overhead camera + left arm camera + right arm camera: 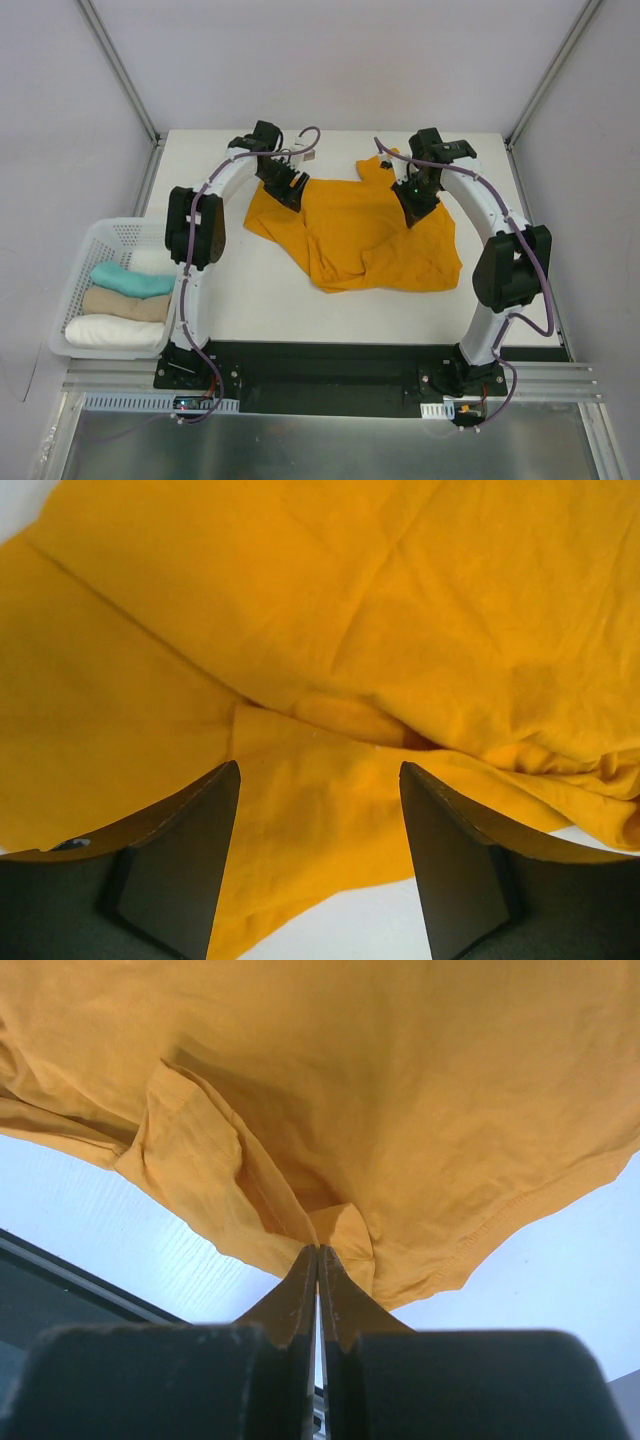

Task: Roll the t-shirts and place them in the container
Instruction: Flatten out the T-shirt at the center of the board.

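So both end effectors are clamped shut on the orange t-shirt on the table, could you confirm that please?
Not quite. The right end effector is shut but empty above the orange t-shirt on the table. The left end effector has its jaws apart over the fabric and is not clamped on it, as the left wrist view shows.

Both arms arch from their near bases toward the far side, elbows bowed outward. The left pincer points down, jaws standing apart. The right pincer is pressed tight together, holding nothing above the t-shirt.
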Action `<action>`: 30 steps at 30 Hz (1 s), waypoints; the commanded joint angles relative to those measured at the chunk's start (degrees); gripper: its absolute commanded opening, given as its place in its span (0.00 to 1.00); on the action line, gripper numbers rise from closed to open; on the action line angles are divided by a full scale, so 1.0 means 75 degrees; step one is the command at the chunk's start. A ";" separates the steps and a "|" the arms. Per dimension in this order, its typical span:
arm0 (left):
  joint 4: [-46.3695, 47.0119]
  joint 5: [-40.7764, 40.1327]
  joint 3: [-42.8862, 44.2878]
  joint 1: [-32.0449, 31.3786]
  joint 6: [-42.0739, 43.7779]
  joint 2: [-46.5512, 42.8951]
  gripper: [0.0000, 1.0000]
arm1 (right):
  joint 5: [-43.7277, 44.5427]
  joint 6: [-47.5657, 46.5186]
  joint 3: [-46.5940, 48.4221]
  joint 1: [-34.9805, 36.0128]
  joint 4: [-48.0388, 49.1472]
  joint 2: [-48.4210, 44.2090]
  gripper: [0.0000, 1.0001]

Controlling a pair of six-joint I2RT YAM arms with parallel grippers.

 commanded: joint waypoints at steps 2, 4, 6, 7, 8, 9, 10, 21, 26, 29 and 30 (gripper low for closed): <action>-0.0221 -0.0050 0.0515 -0.0071 0.0112 0.0436 0.64 | -0.0029 0.0158 -0.0071 0.0013 -0.0308 -0.0388 0.01; -0.0209 -0.0120 0.0585 -0.0071 0.0136 0.0531 0.63 | -0.0052 0.0158 -0.0059 0.0025 -0.0309 -0.0376 0.01; -0.0209 -0.0168 0.0738 -0.0071 0.0159 0.0660 0.61 | -0.0052 0.0158 -0.0059 0.0037 -0.0320 -0.0364 0.01; -0.0221 -0.0156 0.0796 -0.0071 0.0159 0.0729 0.61 | -0.0040 0.0147 -0.0059 0.0037 -0.0332 -0.0353 0.01; -0.0209 -0.0133 0.0808 -0.0071 0.0171 0.0765 0.61 | -0.0017 0.0146 -0.0036 0.0025 -0.0332 -0.0341 0.01; -0.0209 -0.0098 0.0832 -0.0071 0.0159 0.0789 0.60 | -0.0017 0.0135 -0.0036 0.0025 -0.0332 -0.0341 0.01; -0.0221 -0.0016 0.0855 -0.0071 0.0159 0.0847 0.59 | -0.0005 0.0135 -0.0036 0.0037 -0.0332 -0.0329 0.01; -0.0573 -0.0191 0.1652 -0.0106 -0.0028 0.1339 0.44 | 0.0135 0.0088 0.0128 0.0119 -0.0332 -0.0118 0.01; -0.0736 -0.0262 0.1699 -0.0106 0.0007 0.1375 0.43 | 0.0194 0.0064 0.0199 0.0142 -0.0332 -0.0060 0.01; -0.0830 -0.0133 0.1641 -0.0106 -0.0028 0.1351 0.42 | 0.0217 0.0064 0.0199 0.0142 -0.0332 -0.0048 0.01; -0.0842 -0.0121 0.1652 -0.0118 -0.0063 0.1386 0.41 | 0.0206 0.0064 0.0199 0.0142 -0.0321 -0.0036 0.01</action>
